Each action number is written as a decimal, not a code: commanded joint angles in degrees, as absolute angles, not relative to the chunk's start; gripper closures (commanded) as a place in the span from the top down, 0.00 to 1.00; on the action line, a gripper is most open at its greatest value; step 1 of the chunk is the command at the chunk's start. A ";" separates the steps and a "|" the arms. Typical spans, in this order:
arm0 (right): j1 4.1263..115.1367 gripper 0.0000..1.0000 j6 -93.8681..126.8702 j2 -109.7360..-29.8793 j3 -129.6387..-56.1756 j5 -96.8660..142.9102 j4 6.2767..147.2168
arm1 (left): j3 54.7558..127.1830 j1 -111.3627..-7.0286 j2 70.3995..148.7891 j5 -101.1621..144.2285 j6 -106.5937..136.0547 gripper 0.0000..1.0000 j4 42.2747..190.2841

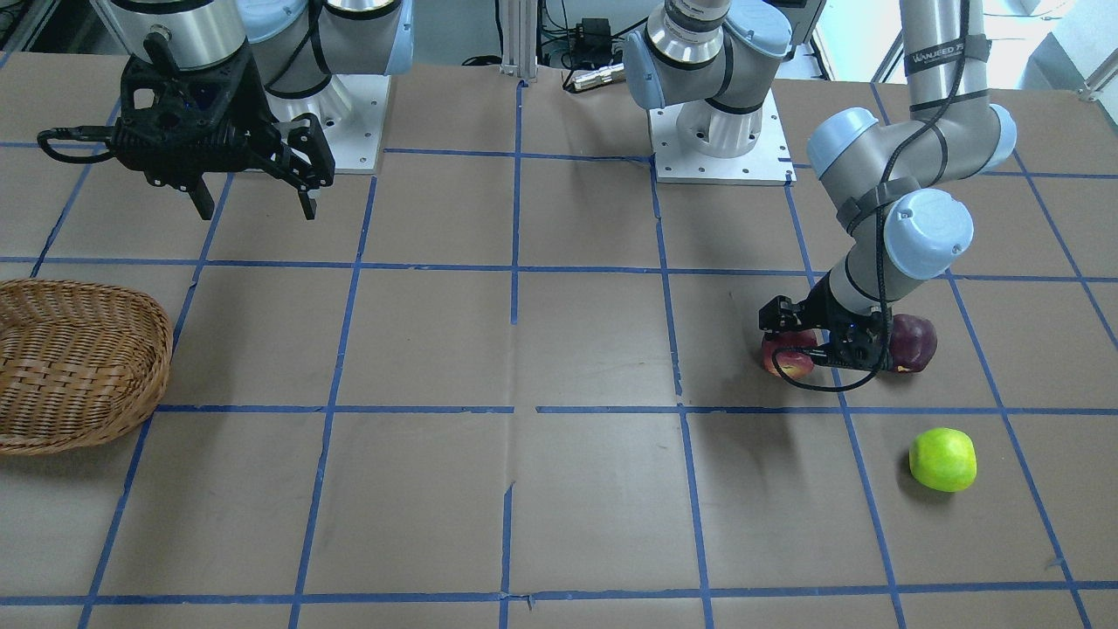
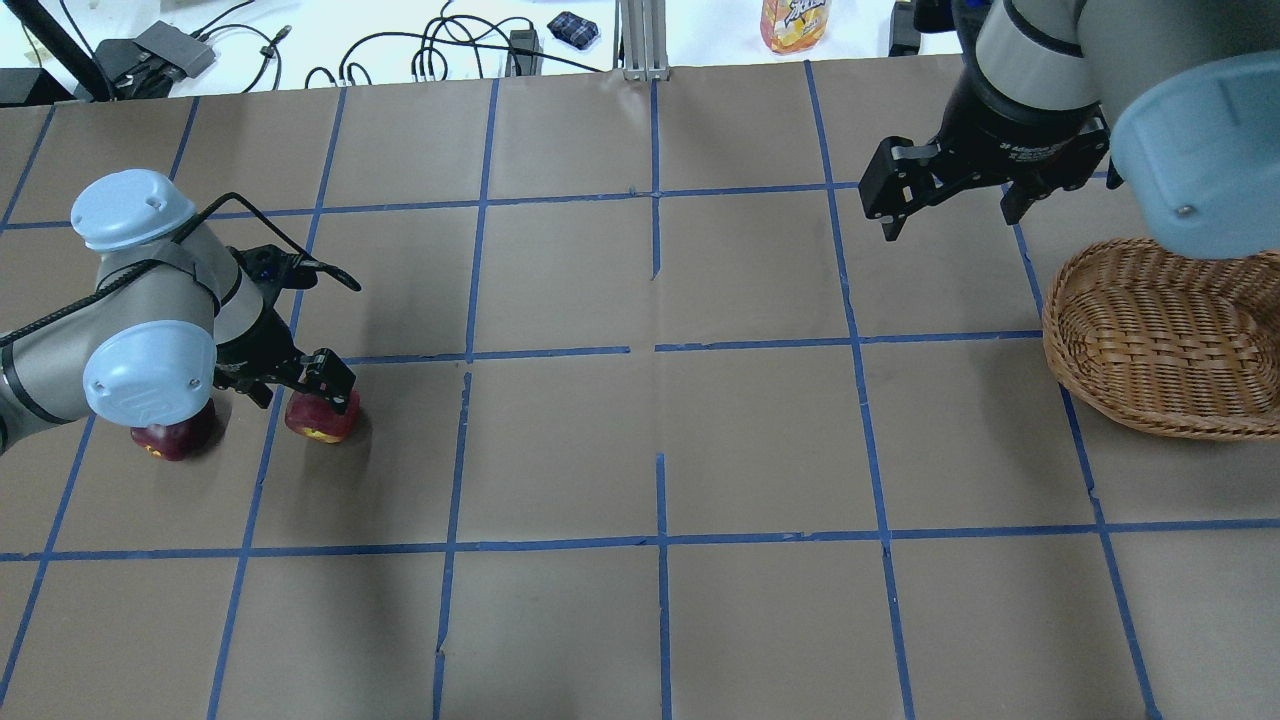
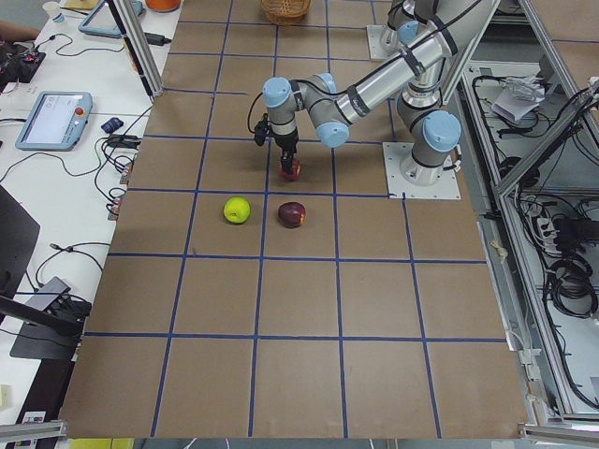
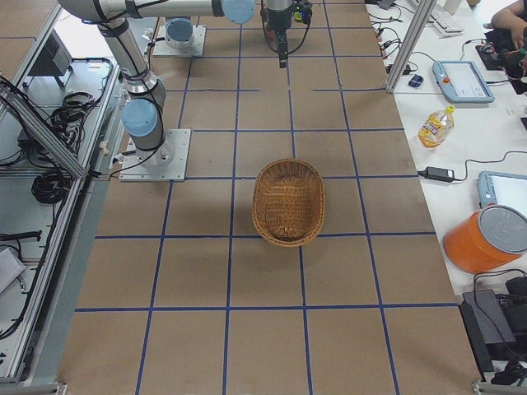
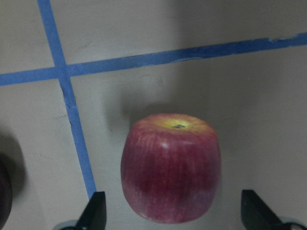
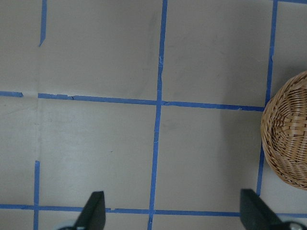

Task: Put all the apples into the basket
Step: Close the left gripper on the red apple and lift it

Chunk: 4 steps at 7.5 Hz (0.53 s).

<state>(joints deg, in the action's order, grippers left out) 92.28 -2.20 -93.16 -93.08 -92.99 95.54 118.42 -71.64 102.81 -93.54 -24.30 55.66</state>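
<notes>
Tan woven basket (image 1: 79, 376); red-yellow apple (image 5: 170, 167), maroon apple (image 1: 917, 341), lime-green apple (image 1: 942, 459); blue-gridded brown table (image 1: 594, 507).

The table (image 2: 560, 450) is looked down on steeply from behind the robot in the overhead view and from the opposite side in the front-facing view, so sides are mirrored between them. The whole table is taken in lengthwise, from far and high, by the two end views. The red apple (image 5: 170, 167) is framed very close by the downward left wrist view and shared with the first two. The basket (image 6: 288, 139) edge is caught from higher by the right wrist view.
</notes>
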 commanded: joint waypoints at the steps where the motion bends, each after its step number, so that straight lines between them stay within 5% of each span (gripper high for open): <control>1: 92.29 1.00 -2.20 -93.25 -93.08 -93.08 95.54 | 119.00 -71.19 105.37 -93.51 -24.17 1.00 52.74; 2: 92.29 1.00 -2.20 -93.16 -93.08 -92.99 95.54 | 118.83 -70.84 105.55 -93.25 -24.08 0.72 52.65; 3: 92.29 1.00 -2.20 -93.16 -93.08 -92.99 95.54 | 118.83 -70.58 104.77 -93.16 -23.65 0.24 52.65; 4: 92.29 1.00 -2.20 -93.25 -93.08 -92.99 95.54 | 117.96 -71.79 102.94 -92.56 -20.86 0.07 53.34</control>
